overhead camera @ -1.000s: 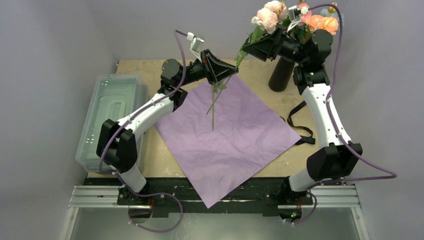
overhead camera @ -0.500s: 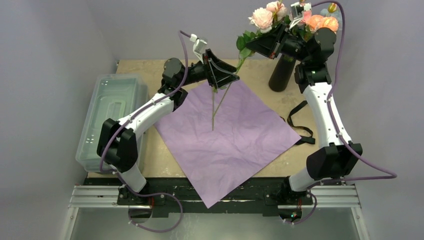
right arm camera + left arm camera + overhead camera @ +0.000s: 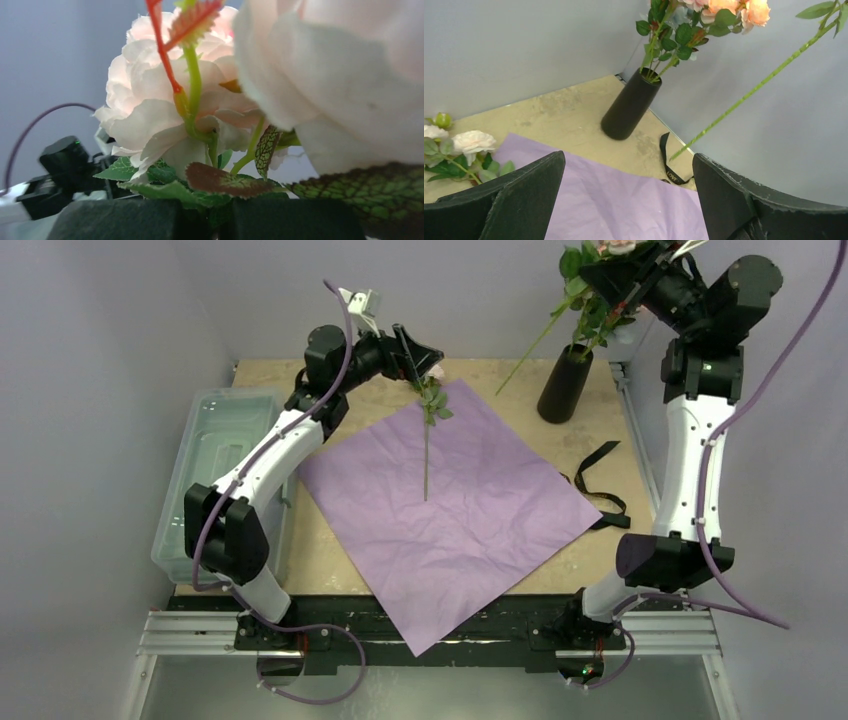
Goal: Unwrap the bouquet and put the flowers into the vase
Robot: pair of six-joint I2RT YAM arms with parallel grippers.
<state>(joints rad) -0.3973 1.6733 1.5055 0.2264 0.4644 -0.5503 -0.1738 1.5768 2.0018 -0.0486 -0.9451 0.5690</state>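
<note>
Compared with a second ago, the left gripper point(image 3: 418, 352) is no longer pinched on the stems. Its jaws are spread wide with nothing between them, and it is drawn back toward the upper left. One pale rose point(image 3: 426, 450) is left lying on the lilac paper point(image 3: 470, 530), its head at the paper's upper corner. The right gripper point(image 3: 600, 272) is lifted into the upper right corner. It is pressed together on a long-stemmed flower point(image 3: 528, 352), whose stem slants down to the left in the air beside the black vase point(image 3: 564, 385).

The vase is seen upright on the table point(image 3: 320, 560) at the upper right, with several flowers point(image 3: 592, 312) standing in it. A clear bin point(image 3: 215, 475) is seen at the left edge, and a black ribbon point(image 3: 598, 490) lies right of the paper.

Both arms are stretched away from their bases, the right one nearly upright.
</note>
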